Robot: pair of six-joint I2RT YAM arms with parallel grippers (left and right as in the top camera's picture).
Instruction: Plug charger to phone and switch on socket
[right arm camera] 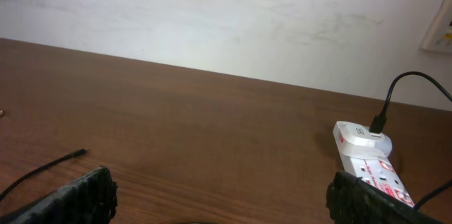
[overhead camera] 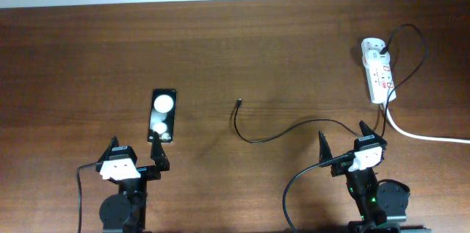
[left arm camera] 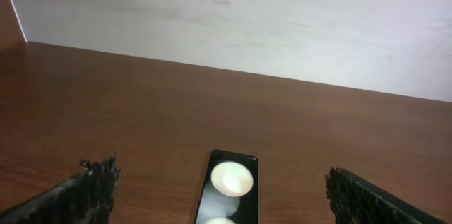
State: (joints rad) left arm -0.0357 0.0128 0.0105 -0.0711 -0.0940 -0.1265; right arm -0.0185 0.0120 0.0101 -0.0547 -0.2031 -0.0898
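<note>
The black phone (overhead camera: 163, 116) lies flat on the table at the left, two white blobs on its face. It also shows in the left wrist view (left arm camera: 229, 194) between my fingers. My left gripper (overhead camera: 136, 153) is open and empty just in front of it. The charger, a thin black cable (overhead camera: 279, 133), curves across the middle; its free plug tip (overhead camera: 239, 102) lies on the table, also in the right wrist view (right arm camera: 79, 152). The white socket (overhead camera: 378, 76) lies at the far right, also in the right wrist view (right arm camera: 371, 159). My right gripper (overhead camera: 343, 142) is open and empty.
A thick white cord (overhead camera: 426, 134) runs from the socket off the right edge. A white adapter (right arm camera: 361, 136) sits plugged in the socket's far end. A pale wall (left arm camera: 233, 19) stands beyond the table's far edge.
</note>
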